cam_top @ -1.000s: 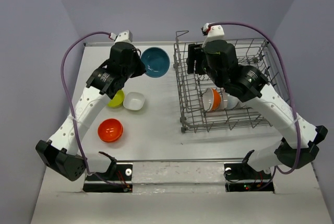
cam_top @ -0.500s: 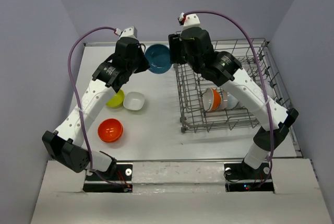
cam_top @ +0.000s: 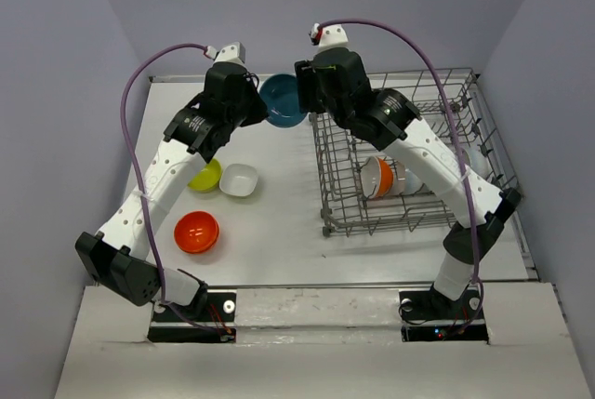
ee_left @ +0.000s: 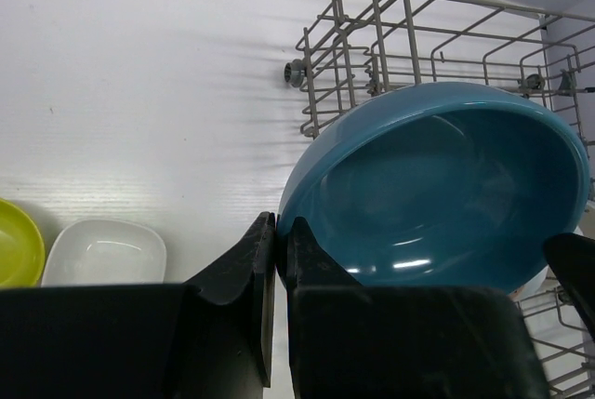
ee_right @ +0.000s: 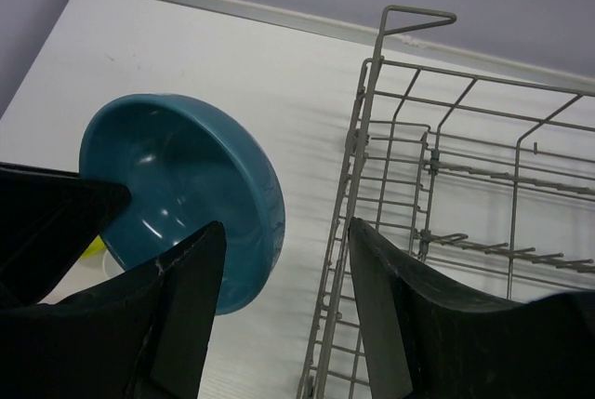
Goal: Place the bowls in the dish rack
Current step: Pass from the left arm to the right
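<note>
Left gripper (ee_left: pixel 277 259) is pinching the rim of the blue bowl (ee_left: pixel 437 194), jaws clenched on it. The bowl is hanging tilted above the table (cam_top: pixel 279 222), just beside the rack (cam_top: pixel 418 143) at its far-left corner. Right gripper (ee_right: pixel 284 315) is hovering close to the bowl, jaws standing apart and gripping nothing.

In the rack, an orange bowl (cam_top: pixel 377 176) and a white bowl (cam_top: pixel 409 181) are standing on edge among the tines.

On the table, left side, a yellow-green bowl (cam_top: pixel 206 174) is lying just beside a square bowl (cam_top: pixel 239 179). A red bowl (cam_top: pixel 196 232) is sitting nearer the arm bases.
</note>
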You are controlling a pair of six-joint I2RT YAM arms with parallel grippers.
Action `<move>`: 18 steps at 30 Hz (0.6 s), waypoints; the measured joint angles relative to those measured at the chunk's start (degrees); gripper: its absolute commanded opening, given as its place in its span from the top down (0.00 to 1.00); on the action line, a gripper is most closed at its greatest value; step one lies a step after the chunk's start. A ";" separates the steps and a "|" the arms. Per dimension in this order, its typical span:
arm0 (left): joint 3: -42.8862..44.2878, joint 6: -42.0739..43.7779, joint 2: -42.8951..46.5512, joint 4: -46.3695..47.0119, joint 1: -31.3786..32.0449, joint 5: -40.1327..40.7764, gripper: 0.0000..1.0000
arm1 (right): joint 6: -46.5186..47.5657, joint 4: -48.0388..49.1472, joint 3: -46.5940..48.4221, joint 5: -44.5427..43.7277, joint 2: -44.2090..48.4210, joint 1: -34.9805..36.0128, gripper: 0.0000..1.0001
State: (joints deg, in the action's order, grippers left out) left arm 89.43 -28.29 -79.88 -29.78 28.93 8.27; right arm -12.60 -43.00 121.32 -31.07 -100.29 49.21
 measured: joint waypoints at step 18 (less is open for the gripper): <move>0.00 0.26 0.00 0.02 0.59 -0.66 1.00 | 0.76 -0.37 1.97 -0.79 -3.26 -0.02 0.52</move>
State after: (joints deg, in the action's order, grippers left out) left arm 89.43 -28.03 -79.88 -29.76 29.52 7.62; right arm -11.84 -43.38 123.28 -31.86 -103.55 49.19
